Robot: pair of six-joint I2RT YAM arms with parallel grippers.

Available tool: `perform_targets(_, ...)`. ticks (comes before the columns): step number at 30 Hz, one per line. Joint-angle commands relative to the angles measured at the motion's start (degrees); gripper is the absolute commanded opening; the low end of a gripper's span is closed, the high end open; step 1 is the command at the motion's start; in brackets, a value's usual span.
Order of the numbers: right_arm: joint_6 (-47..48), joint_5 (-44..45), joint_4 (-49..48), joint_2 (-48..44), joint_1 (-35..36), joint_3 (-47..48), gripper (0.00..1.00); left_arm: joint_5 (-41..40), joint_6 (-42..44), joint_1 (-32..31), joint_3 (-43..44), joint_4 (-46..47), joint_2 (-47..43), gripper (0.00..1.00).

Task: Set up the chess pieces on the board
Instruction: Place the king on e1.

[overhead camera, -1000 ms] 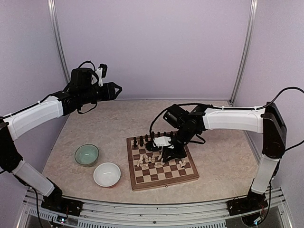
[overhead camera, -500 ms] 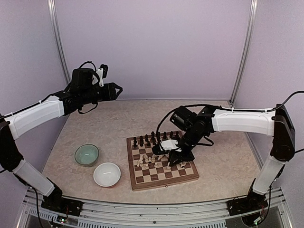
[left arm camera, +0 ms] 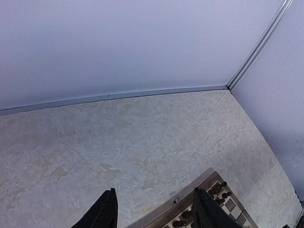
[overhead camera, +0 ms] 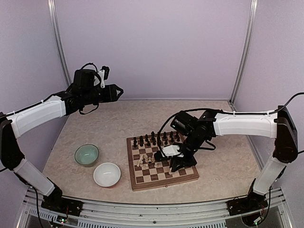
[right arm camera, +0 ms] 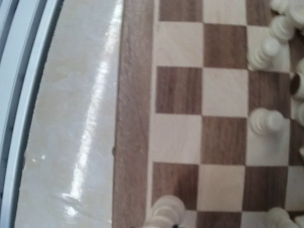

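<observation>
Board [overhead camera: 164, 183] at table's front centre. Dark pieces [overhead camera: 154, 138] line its far edge, cream pieces [overhead camera: 146, 162] cluster mid-board. Green bowl [overhead camera: 76, 155] and white bowl [overhead camera: 95, 174] left of it, insides bare. Left gripper [overhead camera: 117, 91] raised, jaws apart, holding nothing. Right gripper [overhead camera: 174, 166] at board's front right, closed on cream piece [right arm camera: 164, 211].

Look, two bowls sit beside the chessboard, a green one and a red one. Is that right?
Not quite. One bowl is white, not red. It and the green bowl do sit beside the board, as the top external view shows.
</observation>
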State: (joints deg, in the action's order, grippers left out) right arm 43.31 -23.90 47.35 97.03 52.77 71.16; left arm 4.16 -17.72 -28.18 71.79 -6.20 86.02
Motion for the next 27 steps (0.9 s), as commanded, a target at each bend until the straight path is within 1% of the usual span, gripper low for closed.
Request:
perform_targets(1,0.7,2.6,-0.3,-1.0,3.1,-1.1,0.01,0.6,0.6,-0.3,2.4,-0.7,0.4,0.54)
perform_targets(3,0.8,4.1,-0.9,-0.5,3.7,-1.3,0.01,0.6,0.7,-0.3,2.5,-0.8,0.4,0.54)
perform_targets(15,-0.2,5.8,-3.9,1.6,3.7,-0.9,0.02,1.1,0.6,-0.3,2.7,-0.9,0.4,0.55)
perform_targets(27,-0.7,4.6,-4.2,2.8,3.7,-1.1,0.02,1.3,0.6,-0.4,2.7,-1.0,0.5,0.58)
